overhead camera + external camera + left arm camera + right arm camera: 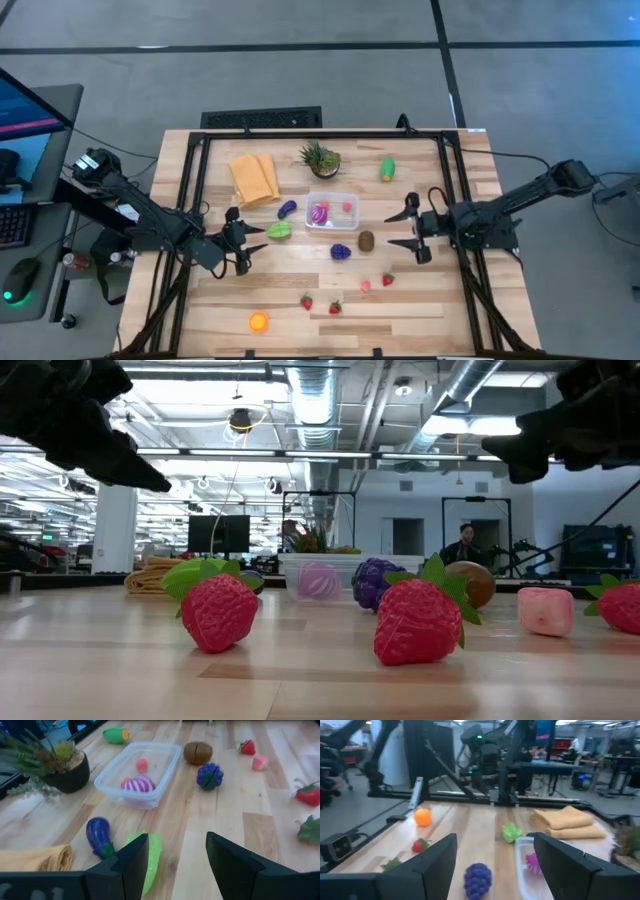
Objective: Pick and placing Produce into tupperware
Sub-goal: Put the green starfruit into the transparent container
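The clear tupperware (332, 211) sits mid-table and holds a pink-striped toy (139, 784) and two small red pieces (142, 765). Around it on the table lie a purple eggplant (287, 208), a green toy (280, 230), purple grapes (341, 251), a brown kiwi (366, 240), a green-and-orange toy (387, 169), strawberries (336, 307), a pink piece (366, 285) and an orange (259, 322). My left gripper (250, 245) hangs open above the table, left of the green toy (150, 855). My right gripper (405, 228) is open, right of the kiwi, with the grapes (478, 879) showing between its fingers.
A spiky potted plant (320, 158) and a folded yellow cloth (254, 178) lie toward the far edge, behind the tupperware. A black frame (190, 180) runs along the table's sides. The near right part of the table has bare wood.
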